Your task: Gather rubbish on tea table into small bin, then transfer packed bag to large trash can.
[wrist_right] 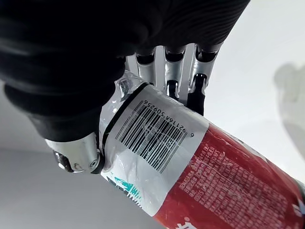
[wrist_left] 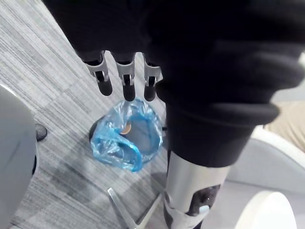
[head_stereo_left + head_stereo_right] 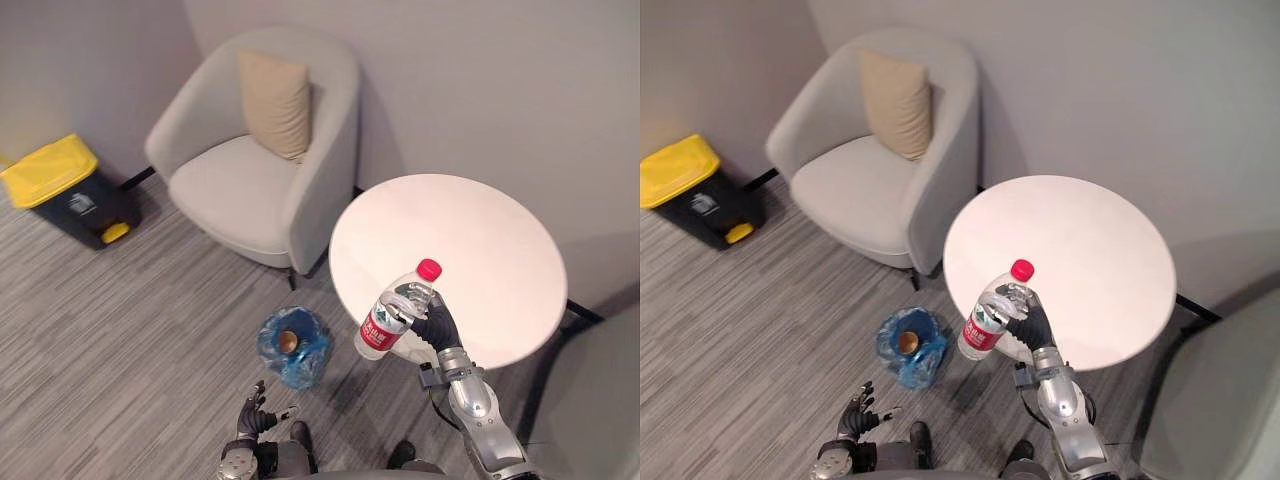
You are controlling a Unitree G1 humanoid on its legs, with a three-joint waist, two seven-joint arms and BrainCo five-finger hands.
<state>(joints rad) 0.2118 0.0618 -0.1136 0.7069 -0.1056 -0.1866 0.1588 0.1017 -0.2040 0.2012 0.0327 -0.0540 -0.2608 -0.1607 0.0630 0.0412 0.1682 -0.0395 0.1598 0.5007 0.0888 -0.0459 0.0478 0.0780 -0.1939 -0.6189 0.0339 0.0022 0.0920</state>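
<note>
The right hand (image 3: 437,328) is closed round a clear plastic bottle (image 3: 392,315), gripping it on the upper part of its body. In the right wrist view its fingers (image 1: 174,71) curl over the bottle just above the red and white label (image 1: 190,162), and the thumb (image 1: 76,155) presses in from the other side. The bottle is tilted in the grip: its red cap (image 3: 429,269) stands above the hand, and its base hangs down on the hand's left. The hand holds it in the air at the near edge of the round white table (image 3: 480,250), which spreads out beyond and to the right of the hand. Below and to the left of the bottle's base, on the grey floor (image 3: 150,320), stands the small bin (image 3: 295,345) lined with a blue bag (image 2: 126,138), with a brown round thing (image 3: 287,341) inside. The left hand (image 3: 252,415) hangs low with its fingers loose and spread, holding nothing, and the bin lies just ahead of its fingertips. Well beyond the bin are a pale armchair (image 3: 250,180) with a beige cushion (image 3: 275,100) and, further to the left, the large trash can (image 3: 60,185) with a yellow lid.
</note>
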